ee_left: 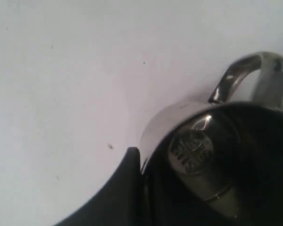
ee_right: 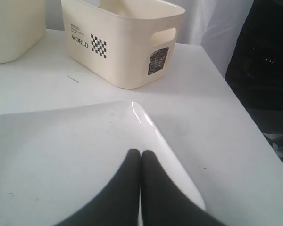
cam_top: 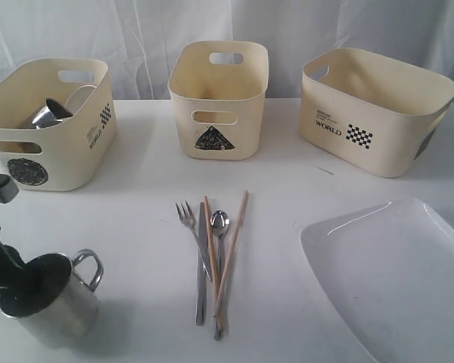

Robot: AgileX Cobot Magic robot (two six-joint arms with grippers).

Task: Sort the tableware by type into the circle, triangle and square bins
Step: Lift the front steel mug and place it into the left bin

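Shiny steel mug [cam_top: 57, 302] sits at the desk's [cam_top: 136, 219] 8 o'clock, handle toward 2 o'clock — left fingers [ee_left: 125, 188] pinch its rim. At centre lie fork [cam_top: 186, 215], knife [cam_top: 202, 287], spoon [cam_top: 220, 221] and wooden chopsticks [cam_top: 234, 242], long axes 12-to-6, fork tines toward 12. Right fingers [ee_right: 127, 188] are pressed together — over the glossy white rectangular plate [ee_right: 61, 150] at 4 o'clock.

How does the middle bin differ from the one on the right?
The middle bin turns its narrow end to the exterior camera; the right bin its long side. The middle bin carries a dark triangle sticker on the wall facing the exterior camera; the right bin shows a WORLD print with a checkered mark there. Both are cream plastic with cut-out handles.
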